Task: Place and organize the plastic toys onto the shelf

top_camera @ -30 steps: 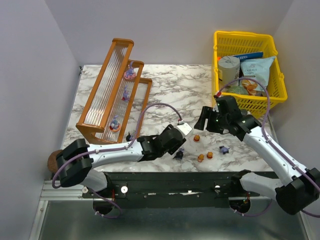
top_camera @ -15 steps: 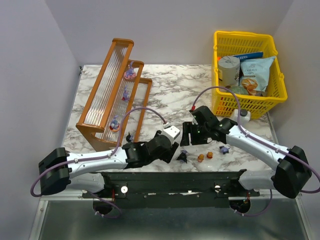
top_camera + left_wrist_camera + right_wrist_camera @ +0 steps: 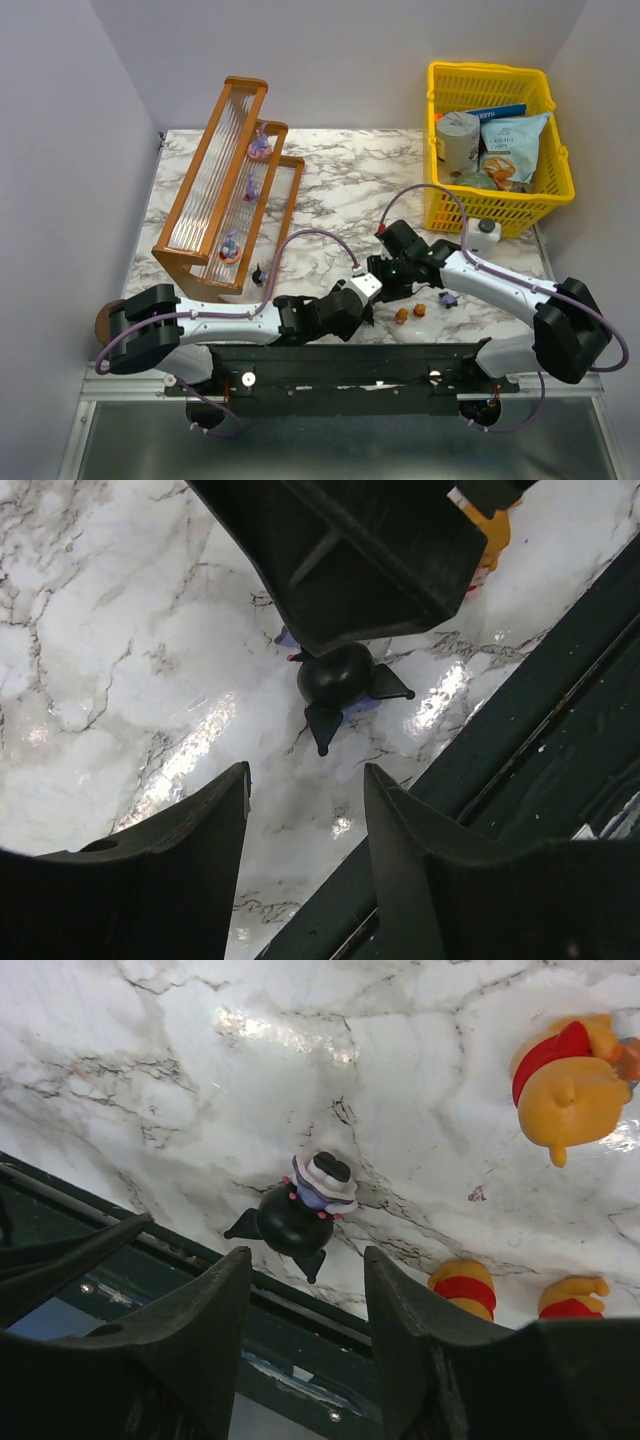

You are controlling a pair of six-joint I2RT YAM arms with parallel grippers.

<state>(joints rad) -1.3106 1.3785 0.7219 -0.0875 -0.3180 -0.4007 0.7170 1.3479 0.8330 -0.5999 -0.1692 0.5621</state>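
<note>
A black winged toy with a purple-and-white hat point(image 3: 300, 1215) lies on the marble near the table's front edge. It is also the black winged toy point(image 3: 340, 680) in the left wrist view, partly under the right gripper's body. My right gripper point(image 3: 305, 1260) is open, its fingertips just short of the toy. My left gripper point(image 3: 305, 780) is open and empty, facing the same toy from the other side. Three orange toys point(image 3: 565, 1080) lie close by, two of them as orange toys point(image 3: 410, 312) in the top view. Another dark toy point(image 3: 448, 298) and a black one point(image 3: 258, 273) lie apart. The shelf point(image 3: 200, 200) holds three purple toys point(image 3: 250, 188).
A yellow mesh basket point(image 3: 545, 100) with a can and snack packets stands at the back right. A white bottle with a black cap point(image 3: 484, 230) sits in front of it. The dark front rail point(image 3: 520, 730) runs right beside the black toy.
My right gripper has swung from near the basket down and left to the black toy by the front edge. The left gripper stayed by that toy, shifting slightly. The right jaws have narrowed.
</note>
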